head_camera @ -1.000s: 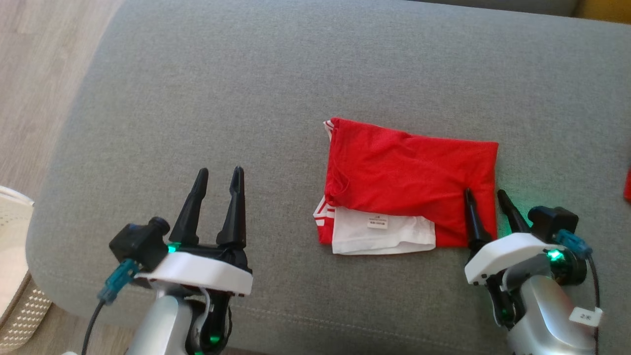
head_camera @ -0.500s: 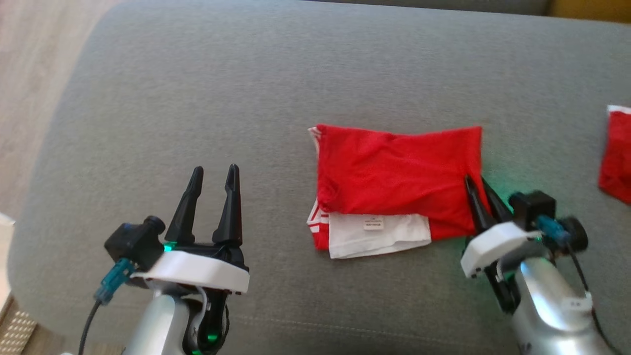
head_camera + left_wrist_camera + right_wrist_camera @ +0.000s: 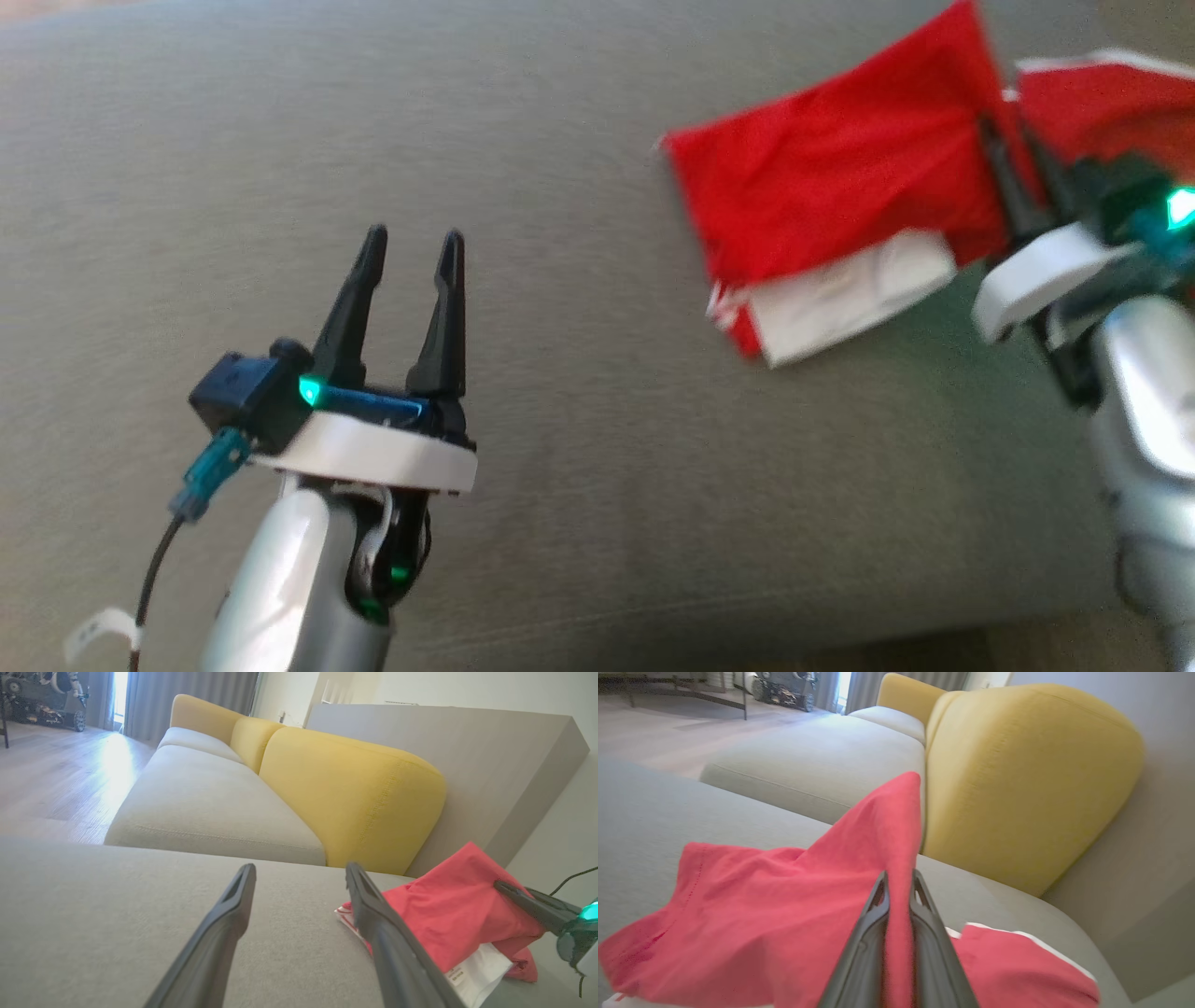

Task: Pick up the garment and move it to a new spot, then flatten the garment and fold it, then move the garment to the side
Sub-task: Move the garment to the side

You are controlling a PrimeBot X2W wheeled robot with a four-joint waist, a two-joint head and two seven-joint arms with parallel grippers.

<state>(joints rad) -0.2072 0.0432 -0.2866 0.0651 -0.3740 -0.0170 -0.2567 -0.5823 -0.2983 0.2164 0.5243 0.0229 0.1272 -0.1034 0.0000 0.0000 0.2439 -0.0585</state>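
With our right gripper (image 3: pixel 899 877) clamped on a raised edge of the folded red garment (image 3: pixel 831 196) on the grey seat (image 3: pixel 560 140) and our left gripper (image 3: pixel 411 247) splayed empty, we judge the sideways move begun, needing a level carry.

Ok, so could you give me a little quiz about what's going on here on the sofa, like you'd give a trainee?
1. True or false: the left gripper is holding the red garment.
2. The right gripper is: A) wide open above the cloth; B) shut on a raised fold of the garment; C) shut on nothing.
3. Fill in: the backrest cushion beyond the grey seat is ___ in colour.

Key: 1 false, its fingers stand open over bare seat, apart from the cloth; 2 B; 3 yellow.
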